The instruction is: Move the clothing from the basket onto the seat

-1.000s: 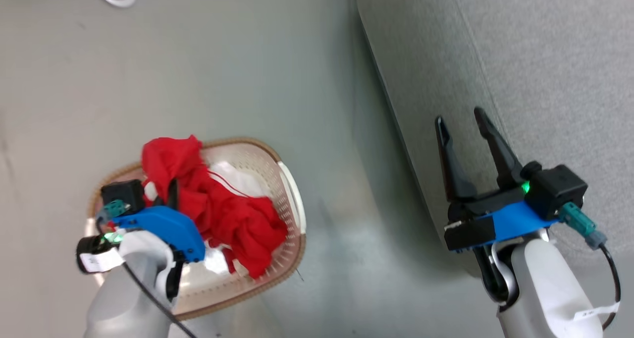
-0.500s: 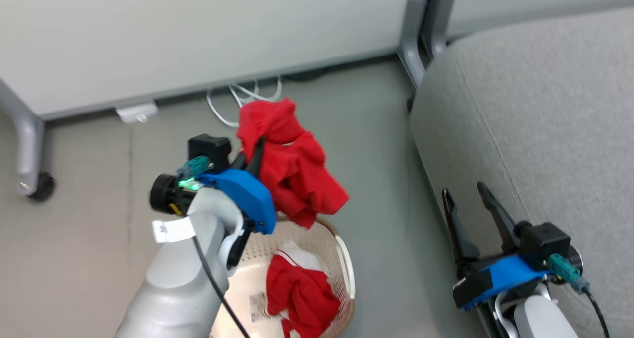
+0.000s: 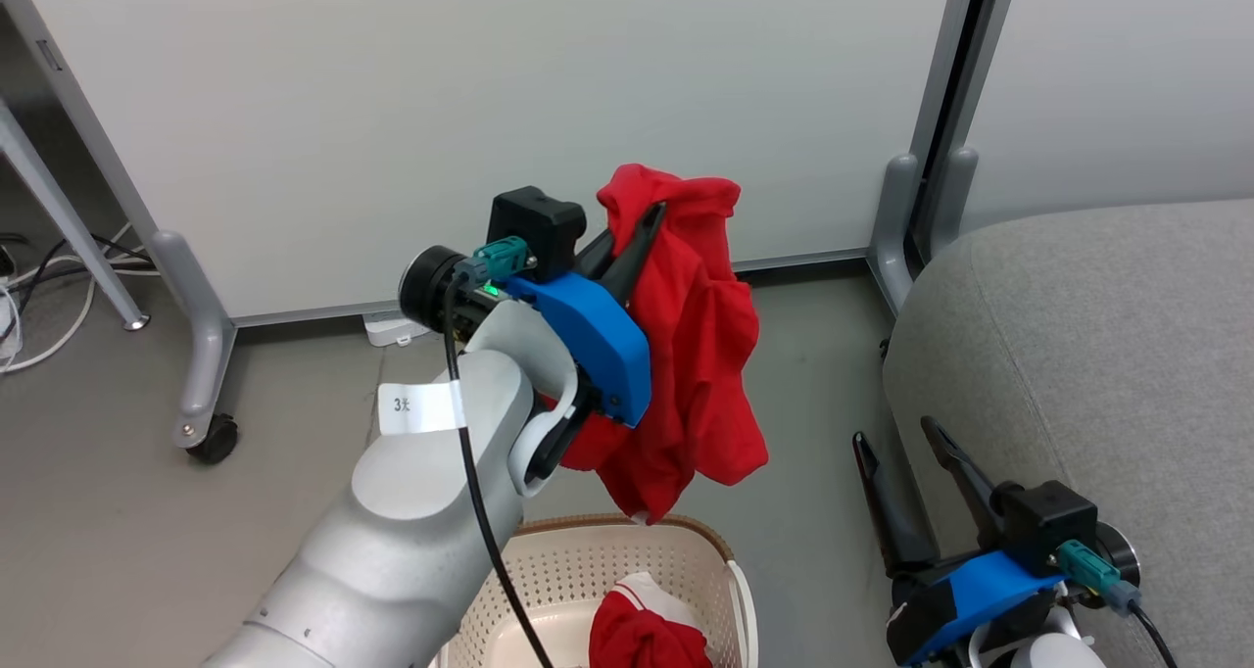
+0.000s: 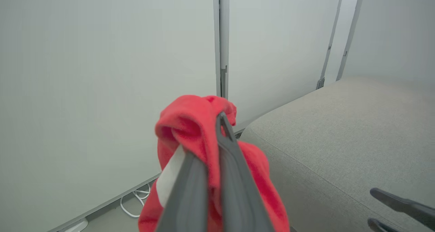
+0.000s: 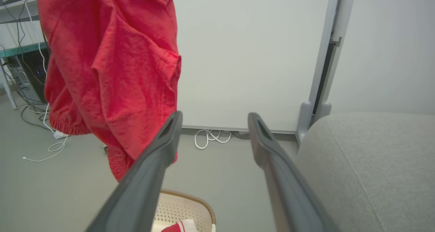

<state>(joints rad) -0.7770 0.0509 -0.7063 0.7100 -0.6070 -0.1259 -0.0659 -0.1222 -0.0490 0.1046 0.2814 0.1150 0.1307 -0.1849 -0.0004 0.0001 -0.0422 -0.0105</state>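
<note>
- Head view: my left gripper [image 3: 642,219] is clamped on one red garment [image 3: 700,355], raised high so its hem clears the basket [image 3: 588,555]. A second ago that garment was bunched in the basket. The other garment [image 3: 642,639] lies inside.
- Left wrist view: the seat [image 4: 340,130], my target, lies ahead-right.
- Right wrist view: my right gripper [image 5: 212,123] stands open, holding nothing, beside the seat.

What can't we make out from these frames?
1. The second garment in the basket: head view, cut off by the bottom edge.
2. The held garment: bunched in the shut left gripper; in the left wrist view the fingers cover the pinch.
3. The seat: head view, right edge cuts it off.
</note>
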